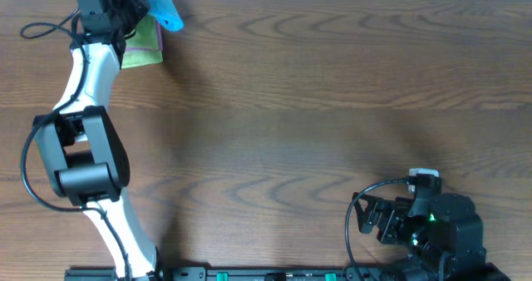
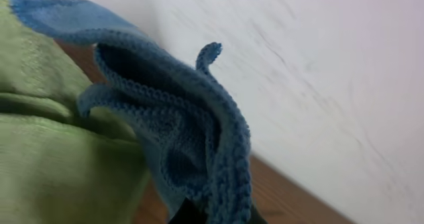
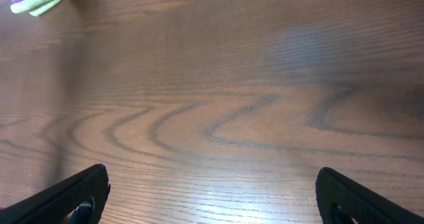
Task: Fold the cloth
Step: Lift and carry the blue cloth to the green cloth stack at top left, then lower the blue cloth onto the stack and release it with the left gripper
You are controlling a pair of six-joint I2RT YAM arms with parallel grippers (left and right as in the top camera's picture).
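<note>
A small sky-blue knitted fabric cloth point(image 2: 199, 138) stood in the middle and left of the left wrist view, bunched into loose folds with its stitched hem curling in ridges and one corner standing up in a short tip. The bunch narrowed at the bottom edge of that view, where slivers of dark finger showed on either side of it. The left gripper point(image 1: 141, 7) was therefore recorded as closed down to the thickness of the gathered fabric and holding the cloth. Overhead, the cloth point(image 1: 162, 11) projected from that gripper at the far left corner of the brown wood-grain table point(image 1: 291, 106), close to the table's far edge. A lime-green folded fabric cloth point(image 2: 53, 164) lay directly beside and partly under the blue bunch, and a pale white wall point(image 2: 331, 85) stood behind. A strip of purple folded fabric point(image 1: 152, 30) showed on the green cloth next to the arm. Whether the blue cloth rested on the green one or hung just clear of it could not be determined. The right gripper point(image 3: 212, 204) sat well apart at the near right of the table, its two black fingers spread wide, nothing between them, bare wood below.
</note>
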